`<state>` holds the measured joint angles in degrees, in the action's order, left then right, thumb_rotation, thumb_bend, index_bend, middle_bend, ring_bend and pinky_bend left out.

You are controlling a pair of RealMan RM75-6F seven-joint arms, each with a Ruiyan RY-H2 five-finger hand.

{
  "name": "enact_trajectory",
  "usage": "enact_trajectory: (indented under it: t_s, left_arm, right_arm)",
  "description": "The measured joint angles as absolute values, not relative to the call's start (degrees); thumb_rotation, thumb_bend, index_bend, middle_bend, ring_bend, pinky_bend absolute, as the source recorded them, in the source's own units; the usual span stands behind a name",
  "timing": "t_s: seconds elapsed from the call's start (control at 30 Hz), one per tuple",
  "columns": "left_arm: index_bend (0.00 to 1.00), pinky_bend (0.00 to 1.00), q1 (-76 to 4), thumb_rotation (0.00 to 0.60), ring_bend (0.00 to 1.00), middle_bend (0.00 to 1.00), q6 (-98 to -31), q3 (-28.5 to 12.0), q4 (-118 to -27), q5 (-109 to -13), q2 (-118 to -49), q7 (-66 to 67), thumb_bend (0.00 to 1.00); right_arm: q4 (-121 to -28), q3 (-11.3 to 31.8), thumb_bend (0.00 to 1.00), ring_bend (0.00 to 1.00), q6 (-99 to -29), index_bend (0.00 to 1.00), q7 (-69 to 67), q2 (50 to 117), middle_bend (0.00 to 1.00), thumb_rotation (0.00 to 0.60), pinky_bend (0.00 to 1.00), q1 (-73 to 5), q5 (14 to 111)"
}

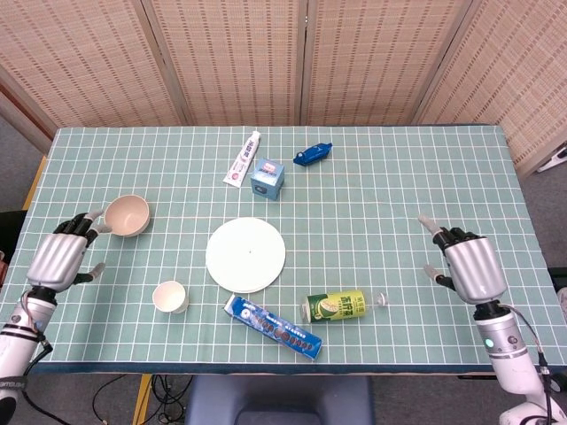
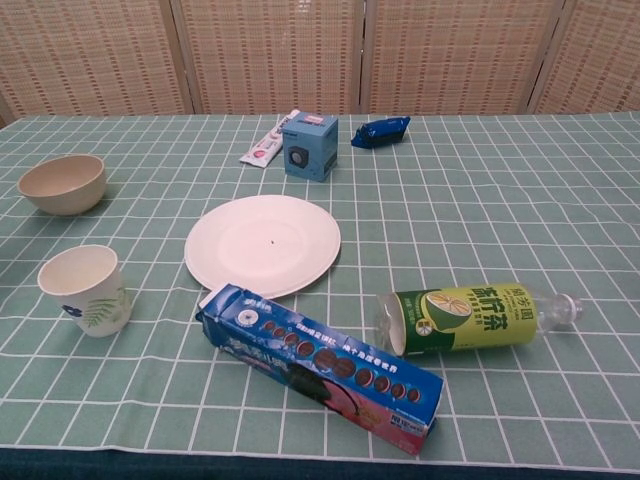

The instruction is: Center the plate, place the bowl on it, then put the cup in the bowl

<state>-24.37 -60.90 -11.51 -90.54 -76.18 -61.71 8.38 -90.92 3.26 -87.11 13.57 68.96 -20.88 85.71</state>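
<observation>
A white plate (image 1: 246, 255) (image 2: 262, 244) lies flat near the table's middle. The beige bowl (image 1: 127, 215) (image 2: 62, 183) stands upright to its left. A white paper cup (image 1: 169, 297) (image 2: 85, 290) with a leaf print stands in front of the bowl. My left hand (image 1: 62, 257) hovers just left of the bowl, fingers apart and holding nothing, its fingertips close to the rim. My right hand (image 1: 469, 266) is far to the right, empty with fingers spread. Neither hand shows in the chest view.
A blue cookie box (image 1: 272, 326) (image 2: 318, 365) and a green tea bottle (image 1: 339, 306) (image 2: 470, 318) lie in front of the plate. Behind it are a small blue box (image 1: 267, 178) (image 2: 308, 146), a toothpaste tube (image 1: 242, 159) and a blue packet (image 1: 313, 153).
</observation>
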Motion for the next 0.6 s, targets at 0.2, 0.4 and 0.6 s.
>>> enact_trajectory:
  t_s: [0.2,0.4,0.6]
  left_arm:
    - [0.34,0.87,-28.9,0.600,0.68,0.70,-56.9,-11.6,-83.6,-75.2,-65.9,10.8,0.27]
    - [0.38,0.95,-31.8,0.600,0.83,0.87,-54.9,-10.7,-75.7,-75.8,-70.7,11.4,0.27]
    - [0.39,0.97,-34.2,0.600,0.87,0.91,-52.7,-9.7,-68.2,-76.0,-75.9,10.4,0.27]
  right_arm:
    - [-91.8,4.3,0.01,0.47,-87.7,0.19,13.3,67.5,0.47,0.600,0.70,-19.4,85.8]
    - [-91.9,4.6,0.01,0.47,-87.2,0.19,13.4,67.3,0.48,0.600,0.70,-18.8,86.3]
    - [-92.2,5.1,0.01,0.47,-87.2,0.19,13.4,67.0,0.48,0.600,0.70,-18.0,86.6]
